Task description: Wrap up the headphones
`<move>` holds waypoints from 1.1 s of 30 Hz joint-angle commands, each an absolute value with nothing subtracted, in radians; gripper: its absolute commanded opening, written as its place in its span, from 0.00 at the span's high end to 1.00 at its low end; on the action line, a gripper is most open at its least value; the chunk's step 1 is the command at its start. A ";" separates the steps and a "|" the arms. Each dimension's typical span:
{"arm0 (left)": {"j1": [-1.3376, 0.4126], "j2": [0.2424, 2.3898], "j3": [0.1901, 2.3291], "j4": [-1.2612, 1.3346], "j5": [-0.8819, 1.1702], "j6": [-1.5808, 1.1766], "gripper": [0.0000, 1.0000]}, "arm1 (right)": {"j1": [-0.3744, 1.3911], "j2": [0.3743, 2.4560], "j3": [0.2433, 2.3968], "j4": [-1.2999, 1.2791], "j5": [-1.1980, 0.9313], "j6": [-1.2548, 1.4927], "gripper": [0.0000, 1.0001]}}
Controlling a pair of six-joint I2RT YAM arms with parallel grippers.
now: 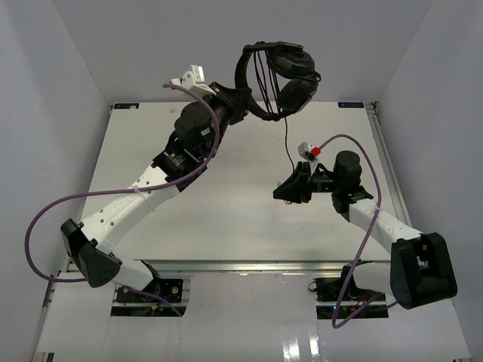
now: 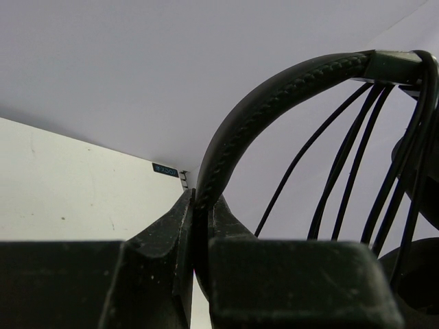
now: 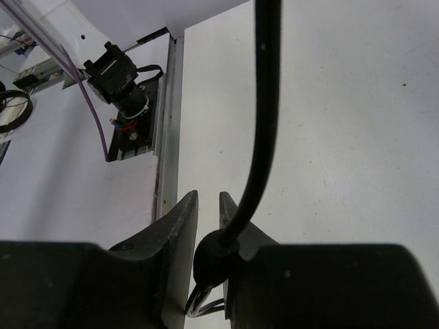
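Note:
The black headphones (image 1: 290, 72) hang in the air above the table's far edge. My left gripper (image 1: 243, 98) is shut on their headband. The left wrist view shows the stitched headband (image 2: 288, 86) pinched between the fingertips of that gripper (image 2: 204, 199), with several turns of thin black cord (image 2: 343, 157) running across the arch to an ear cup (image 2: 411, 274). One strand of cord (image 1: 286, 139) drops straight down to my right gripper (image 1: 283, 190) over the table's middle right. In the right wrist view the cord (image 3: 264, 103) runs through a small black knob wedged between the narrowly parted jaws of the right gripper (image 3: 208, 199).
The white table (image 1: 226, 219) is boxed in by pale walls on three sides. Purple cables (image 1: 211, 151) loop along both arms. A metal rail (image 3: 168, 137) and a black mounted unit (image 3: 120, 75) sit beyond the table's edge in the right wrist view.

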State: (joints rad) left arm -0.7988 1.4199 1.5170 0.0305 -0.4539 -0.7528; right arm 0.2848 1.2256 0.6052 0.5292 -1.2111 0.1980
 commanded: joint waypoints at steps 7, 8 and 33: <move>-0.776 1.347 1.500 0.069 -0.503 -0.778 1.00 | 0.301 1.178 0.703 0.331 -1.180 0.049 0.88; -0.770 1.351 1.500 0.058 -0.528 -0.780 1.00 | 0.308 1.172 0.739 0.214 -1.152 -0.031 0.91; -0.677 1.615 1.470 -0.166 -0.394 -0.627 1.00 | 0.962 1.259 1.583 -1.071 0.365 -1.237 0.92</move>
